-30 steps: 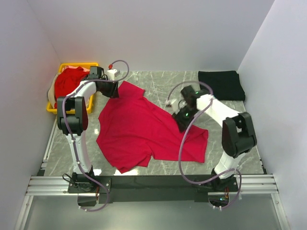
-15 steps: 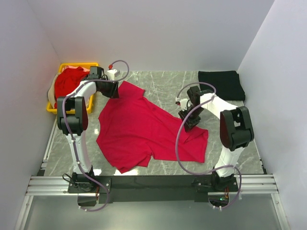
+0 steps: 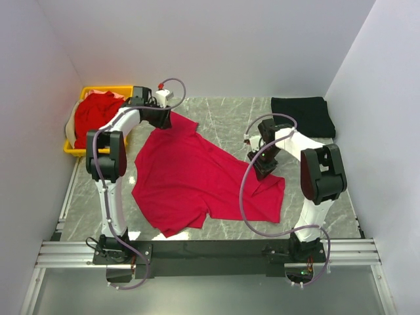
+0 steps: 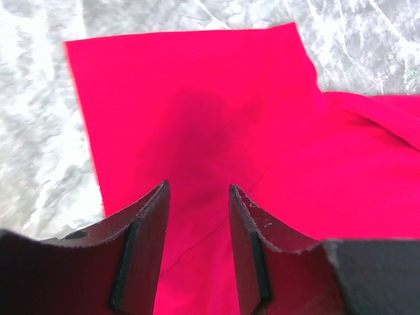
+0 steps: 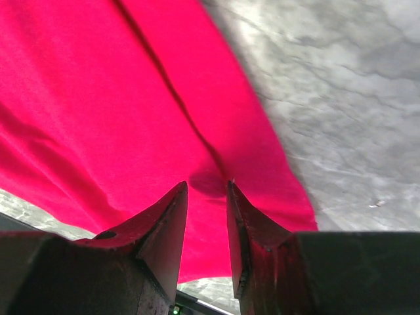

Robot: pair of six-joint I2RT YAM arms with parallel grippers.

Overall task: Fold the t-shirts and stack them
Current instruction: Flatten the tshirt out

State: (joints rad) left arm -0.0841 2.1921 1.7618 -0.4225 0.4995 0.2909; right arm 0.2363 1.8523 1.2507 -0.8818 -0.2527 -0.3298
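One uncertain touch: right tool (image 5: pixel 207 186), t-shirt (image 5: pixel 98 98)

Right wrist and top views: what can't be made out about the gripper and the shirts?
- Right wrist view: whether the right gripper touches the red t-shirt; the view looks down along its fingers.
- Top view: how many red garments fill the yellow basket; heaped, partly behind the left arm.
- Top view: black t-shirt, one or several; too small.

Two white-shelled arms, left arm (image 3: pixel 110 200) and right arm (image 3: pixel 293 142), black joint housings, pale mauve cables (image 3: pixel 241 193) looping alongside each, black bases (image 3: pixel 121 252) bolted down, dark wedge-shaped fingers (image 4: pixel 141 256) with worn, scuffed inner edges.
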